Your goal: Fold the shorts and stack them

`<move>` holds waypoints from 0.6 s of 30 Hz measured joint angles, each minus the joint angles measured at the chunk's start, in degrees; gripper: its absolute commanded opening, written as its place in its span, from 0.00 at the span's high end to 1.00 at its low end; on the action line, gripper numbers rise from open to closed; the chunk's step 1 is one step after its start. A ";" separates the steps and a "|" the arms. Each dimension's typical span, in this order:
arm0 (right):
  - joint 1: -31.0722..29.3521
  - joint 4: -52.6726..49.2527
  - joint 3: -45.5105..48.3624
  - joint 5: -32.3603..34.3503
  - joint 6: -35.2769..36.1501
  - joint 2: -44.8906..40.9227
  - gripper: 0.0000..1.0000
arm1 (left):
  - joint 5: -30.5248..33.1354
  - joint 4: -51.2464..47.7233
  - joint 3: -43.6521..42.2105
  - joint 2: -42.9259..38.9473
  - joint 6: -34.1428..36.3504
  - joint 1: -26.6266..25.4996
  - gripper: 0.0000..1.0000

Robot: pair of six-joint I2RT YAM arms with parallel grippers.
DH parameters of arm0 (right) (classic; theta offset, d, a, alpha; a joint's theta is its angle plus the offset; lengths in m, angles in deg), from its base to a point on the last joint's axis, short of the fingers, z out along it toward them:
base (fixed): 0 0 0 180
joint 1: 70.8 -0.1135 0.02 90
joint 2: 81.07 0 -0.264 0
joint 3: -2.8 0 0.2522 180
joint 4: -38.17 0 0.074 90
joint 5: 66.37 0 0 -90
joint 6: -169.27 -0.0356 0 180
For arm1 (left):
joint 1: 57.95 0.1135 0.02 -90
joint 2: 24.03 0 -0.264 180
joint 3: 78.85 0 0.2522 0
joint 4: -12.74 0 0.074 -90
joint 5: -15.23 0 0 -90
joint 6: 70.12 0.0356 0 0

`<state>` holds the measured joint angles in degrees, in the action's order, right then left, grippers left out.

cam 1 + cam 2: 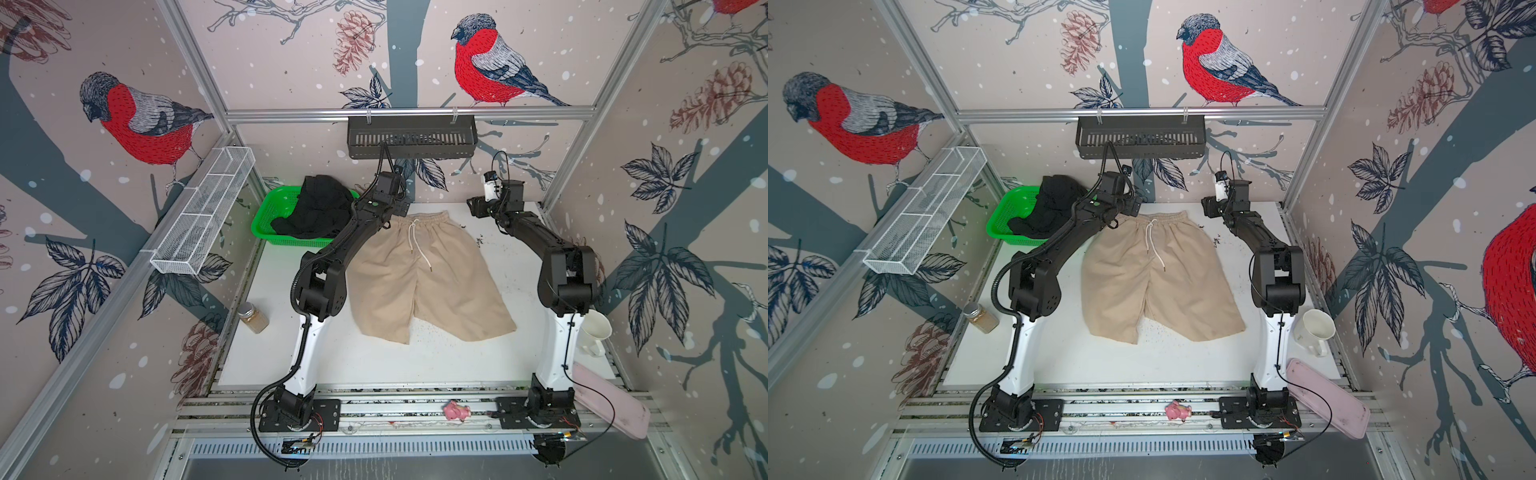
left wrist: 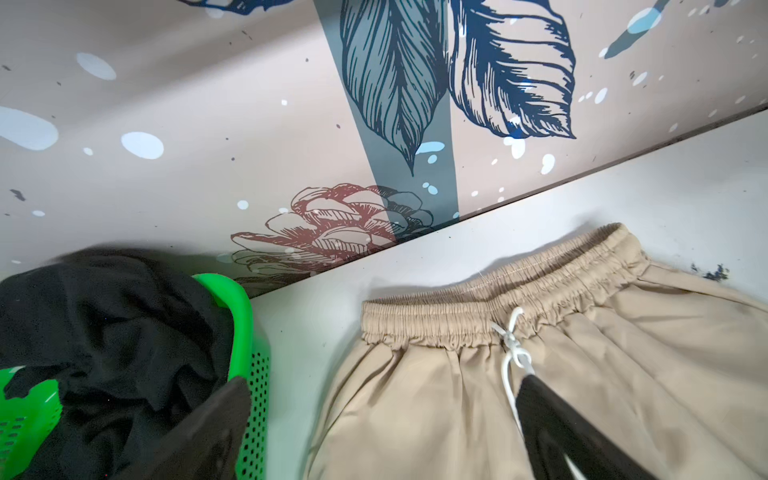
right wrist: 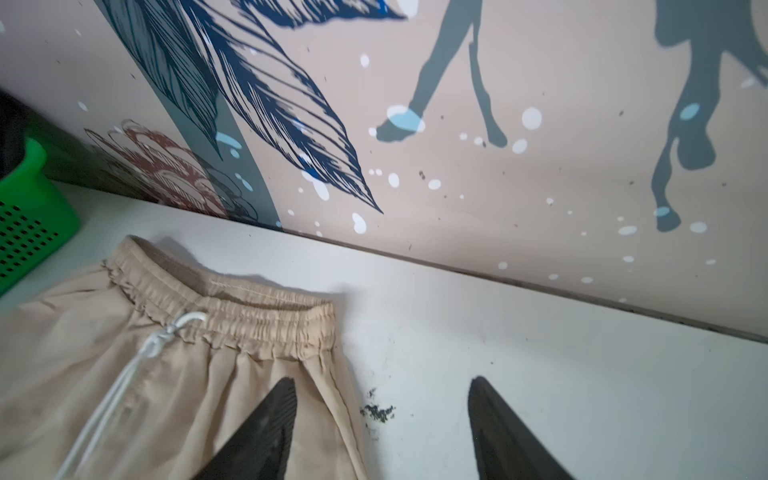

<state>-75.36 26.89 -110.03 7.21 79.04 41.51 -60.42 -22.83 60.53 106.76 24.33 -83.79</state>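
The beige shorts [image 1: 424, 274] [image 1: 1158, 274] lie spread flat on the white table, waistband toward the back wall, white drawstring [image 1: 415, 245] loose on the front. The black shorts [image 1: 320, 208] [image 1: 1050, 208] are heaped in the green basket [image 1: 270, 212] at the back left. My left gripper [image 2: 384, 380] [image 1: 397, 210] hovers open over the waistband's left end; one finger [image 2: 216, 415] shows before the basket, the other [image 2: 552, 424] over the drawstring. My right gripper [image 3: 383, 380] [image 1: 476, 205] is open at the waistband's right end, one finger [image 3: 266, 428] above the cloth, one [image 3: 503, 428] above bare table. Neither holds anything.
Left of the table stands a jar [image 1: 253, 318]. A white mug [image 1: 594, 332] and a pink tray [image 1: 611, 399] are on the right, a pink toy [image 1: 456, 411] on the front rail. A wire basket [image 1: 203, 212] and a black shelf [image 1: 411, 137] hang on the walls. Dark crumbs [image 3: 376, 411] lie beside the shorts.
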 measured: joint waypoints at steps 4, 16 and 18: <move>-0.24 -3.30 8.17 1.64 -4.02 -8.61 0.25 | -3.45 -5.09 -3.67 -6.43 -2.78 0.02 0.02; -7.80 -7.72 58.45 6.99 -18.88 -46.56 0.23 | -22.34 -2.05 -59.10 -39.12 -15.28 -7.58 0.02; -9.35 -9.03 61.66 8.81 -21.20 -49.96 0.23 | -23.61 -0.24 -63.28 -41.94 -16.63 -10.03 0.02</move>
<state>-84.71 17.86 -48.37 16.02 57.84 -8.45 -84.03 -23.07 -2.75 64.81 7.70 -93.83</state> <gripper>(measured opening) 0.770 0.982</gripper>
